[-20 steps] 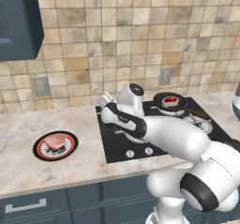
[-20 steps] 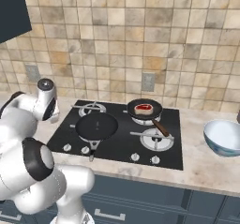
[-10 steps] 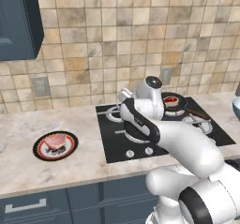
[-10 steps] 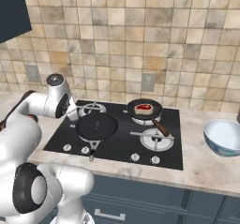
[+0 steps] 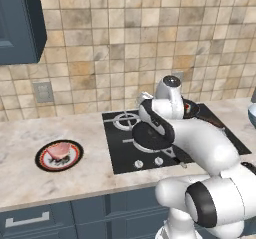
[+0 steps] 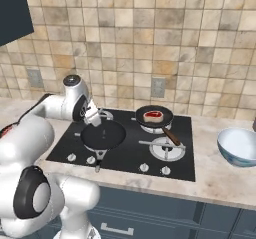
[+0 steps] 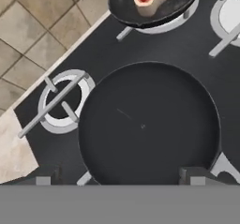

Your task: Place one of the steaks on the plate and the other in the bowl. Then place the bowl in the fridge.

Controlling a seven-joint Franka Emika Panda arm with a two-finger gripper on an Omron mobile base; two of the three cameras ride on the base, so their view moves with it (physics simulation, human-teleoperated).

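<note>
Two steaks lay apart: one (image 6: 153,115) in the rear frying pan (image 6: 155,117), beyond the hand (image 6: 93,119), the other (image 5: 59,150) on the plate (image 5: 59,156) on the counter (image 5: 30,178). The hand hung wide open and empty above the front pan (image 7: 149,124). The bowl (image 6: 239,147) sat right of the hob (image 6: 180,133).

In the left base view the arm blocks most of the steak pan (image 5: 192,108), and the bowl (image 5: 252,114) is cut off at the right edge. Plate pattern's (image 5: 59,155) too small to make out.
</note>
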